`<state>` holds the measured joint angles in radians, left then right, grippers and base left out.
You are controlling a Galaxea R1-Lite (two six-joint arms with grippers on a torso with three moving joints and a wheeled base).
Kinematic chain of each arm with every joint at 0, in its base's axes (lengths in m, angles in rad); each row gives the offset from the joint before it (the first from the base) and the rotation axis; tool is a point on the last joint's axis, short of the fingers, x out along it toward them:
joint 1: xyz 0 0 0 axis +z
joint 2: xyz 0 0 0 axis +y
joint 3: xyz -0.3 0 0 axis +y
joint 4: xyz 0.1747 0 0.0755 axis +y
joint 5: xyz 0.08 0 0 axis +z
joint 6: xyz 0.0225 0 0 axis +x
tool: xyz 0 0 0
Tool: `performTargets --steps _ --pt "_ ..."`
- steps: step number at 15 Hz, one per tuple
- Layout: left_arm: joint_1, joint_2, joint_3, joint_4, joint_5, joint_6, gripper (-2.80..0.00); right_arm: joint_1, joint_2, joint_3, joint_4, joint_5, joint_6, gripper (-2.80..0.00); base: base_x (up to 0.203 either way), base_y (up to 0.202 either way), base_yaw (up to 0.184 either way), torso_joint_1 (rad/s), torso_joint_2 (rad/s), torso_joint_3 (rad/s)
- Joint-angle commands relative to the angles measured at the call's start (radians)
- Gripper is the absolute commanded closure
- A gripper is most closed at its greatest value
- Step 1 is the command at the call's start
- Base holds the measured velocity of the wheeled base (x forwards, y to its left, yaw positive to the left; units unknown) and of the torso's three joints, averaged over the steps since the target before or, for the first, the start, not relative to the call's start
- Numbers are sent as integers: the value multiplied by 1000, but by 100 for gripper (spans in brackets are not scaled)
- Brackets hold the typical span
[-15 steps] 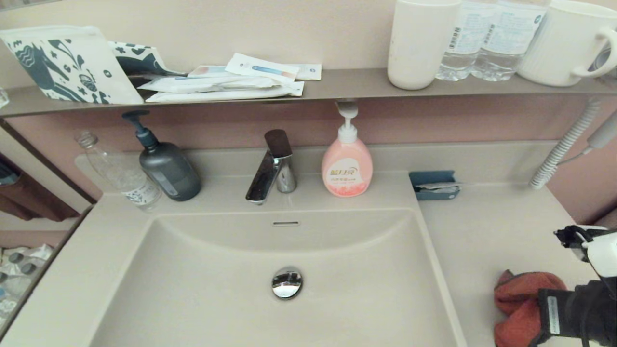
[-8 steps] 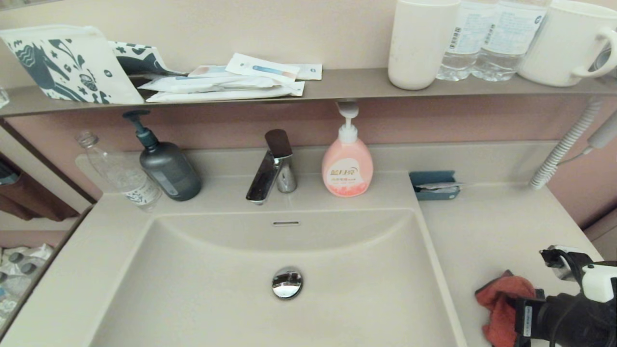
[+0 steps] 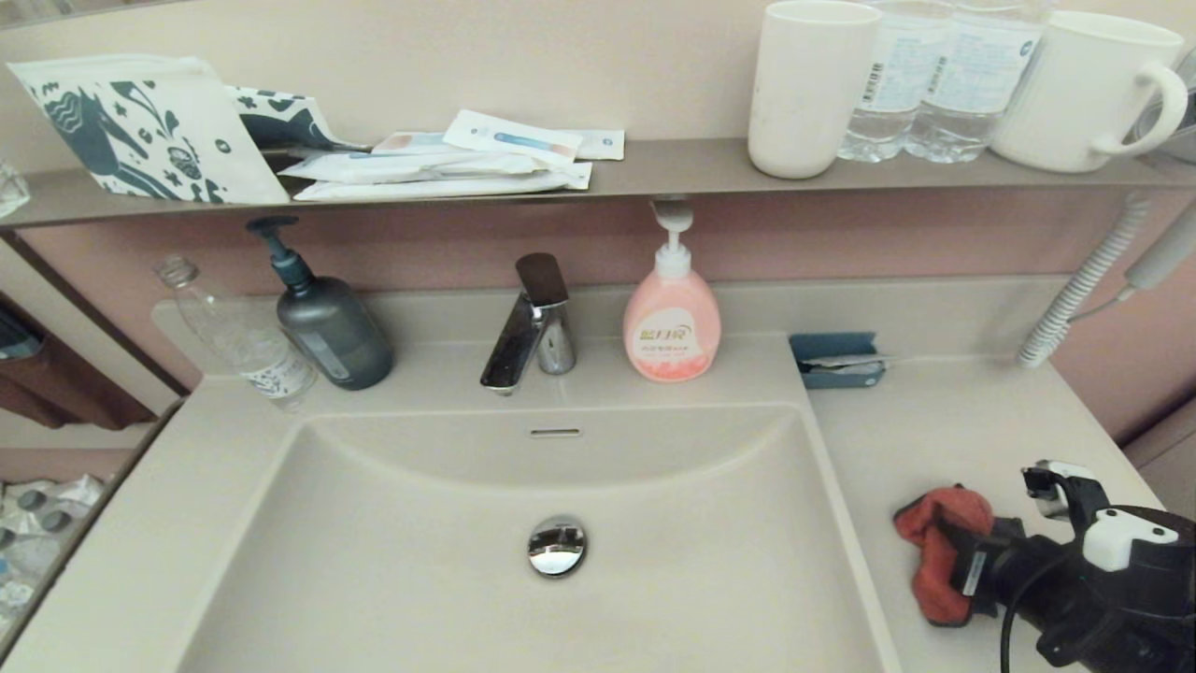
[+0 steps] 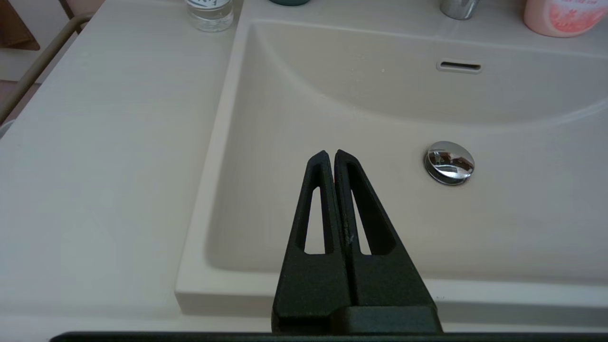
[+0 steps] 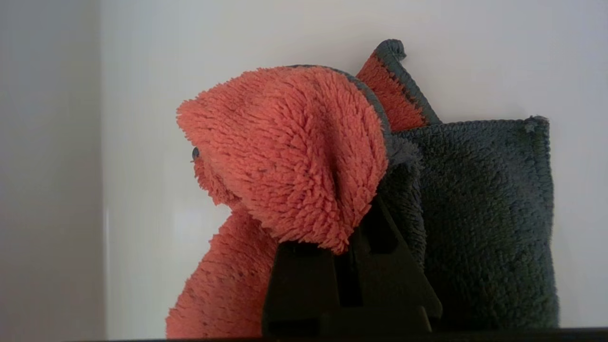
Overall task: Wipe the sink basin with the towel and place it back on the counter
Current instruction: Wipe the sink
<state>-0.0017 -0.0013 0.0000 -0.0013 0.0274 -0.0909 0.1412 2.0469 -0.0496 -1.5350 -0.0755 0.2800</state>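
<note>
The red-orange towel (image 3: 934, 551), grey on its reverse, is bunched in my right gripper (image 3: 967, 565), which is shut on it over the beige counter (image 3: 934, 439) just right of the sink basin (image 3: 420, 561). In the right wrist view the towel (image 5: 285, 147) covers the fingertips of the right gripper (image 5: 346, 223), its grey side hanging beside them. The basin holds a chrome drain plug (image 3: 556, 546) and an overflow slot (image 3: 555, 433). My left gripper (image 4: 331, 154) is shut and empty, hovering over the basin (image 4: 332, 104) near its front edge, left of the drain plug (image 4: 449, 162).
Behind the basin stand a chrome faucet (image 3: 528, 322), a pink soap bottle (image 3: 671, 322), a dark pump bottle (image 3: 327, 327) and a clear bottle (image 3: 234, 336). A blue holder (image 3: 836, 360) sits at the counter's back. A coiled cord (image 3: 1084, 285) hangs at the right; the shelf (image 3: 654, 168) holds cups and a patterned pouch.
My right gripper has carried the towel leftward along the counter toward the basin's right rim. The towel looks more gathered than before. The left arm has stayed out of the head view.
</note>
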Motion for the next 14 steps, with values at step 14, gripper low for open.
performTargets --steps 14 --pt "0 1 0 0 0 -1 0 11 85 -257 59 -53 -44 0 0 0 0 0 0 0"
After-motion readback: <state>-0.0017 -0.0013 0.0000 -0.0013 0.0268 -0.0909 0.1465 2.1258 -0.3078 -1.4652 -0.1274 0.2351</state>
